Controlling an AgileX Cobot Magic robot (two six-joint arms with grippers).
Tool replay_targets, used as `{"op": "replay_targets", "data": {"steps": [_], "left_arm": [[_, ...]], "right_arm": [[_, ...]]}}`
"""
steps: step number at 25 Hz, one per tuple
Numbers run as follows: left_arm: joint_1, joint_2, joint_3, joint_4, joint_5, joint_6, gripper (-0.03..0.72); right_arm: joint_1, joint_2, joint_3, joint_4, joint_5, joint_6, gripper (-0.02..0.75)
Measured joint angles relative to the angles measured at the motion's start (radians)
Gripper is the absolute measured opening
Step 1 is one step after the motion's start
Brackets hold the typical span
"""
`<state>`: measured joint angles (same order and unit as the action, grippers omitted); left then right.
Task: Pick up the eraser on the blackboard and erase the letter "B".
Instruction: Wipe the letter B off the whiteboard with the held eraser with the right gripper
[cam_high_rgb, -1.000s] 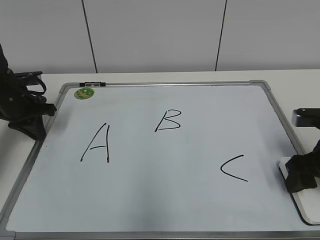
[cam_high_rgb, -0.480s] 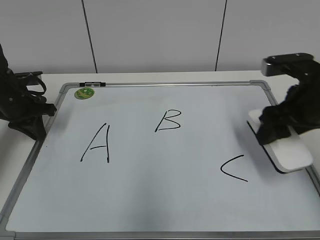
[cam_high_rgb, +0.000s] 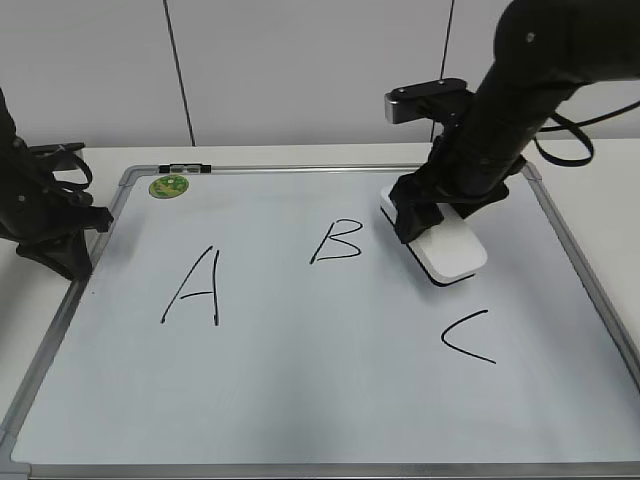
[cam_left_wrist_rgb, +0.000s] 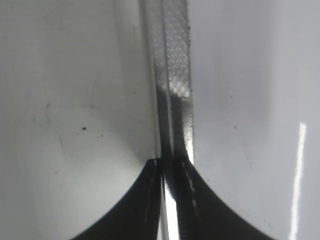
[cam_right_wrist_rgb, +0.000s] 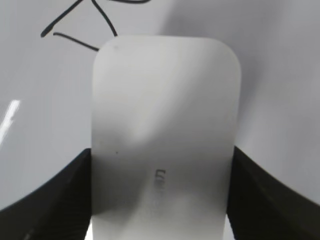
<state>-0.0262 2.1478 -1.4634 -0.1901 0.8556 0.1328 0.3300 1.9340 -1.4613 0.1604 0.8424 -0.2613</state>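
My right gripper is shut on the eraser, a flat white block with a dark underside, gripping it across its width. It holds the eraser low over the blackboard, just right of the letter "B" and apart from it. In the right wrist view the eraser fills the space between the fingers, with black marker strokes beyond its far end. My left gripper is shut and empty at the board's left frame, its tips over the frame.
The letter A is left of B and the letter C is at the lower right. A round green magnet and a small dark clip sit at the board's top left corner. A white wall stands behind the table.
My right arm lifted the eraser from the board's right edge and carried it up and left across the board to just right of B. The left arm has not moved.
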Motion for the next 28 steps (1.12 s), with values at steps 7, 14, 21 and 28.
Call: {"op": "replay_targets", "data": {"steps": [7, 14, 21, 28], "left_arm": [[0.000, 0.000, 0.000, -0.007, 0.002, 0.000, 0.073], [0.000, 0.000, 0.000, -0.010, 0.002, 0.000, 0.076], [0.000, 0.000, 0.000, -0.012, 0.002, 0.000, 0.076], [0.000, 0.000, 0.000, -0.012, 0.002, 0.000, 0.077]], "right_arm": [[0.014, 0.259, -0.314, -0.009, 0.098, -0.003, 0.524], [0.014, 0.466, -0.605, -0.020, 0.219, -0.004, 0.524], [0.023, 0.511, -0.679, -0.024, 0.264, -0.017, 0.524], [0.136, 0.513, -0.684, -0.053, 0.262, -0.039, 0.524]]}}
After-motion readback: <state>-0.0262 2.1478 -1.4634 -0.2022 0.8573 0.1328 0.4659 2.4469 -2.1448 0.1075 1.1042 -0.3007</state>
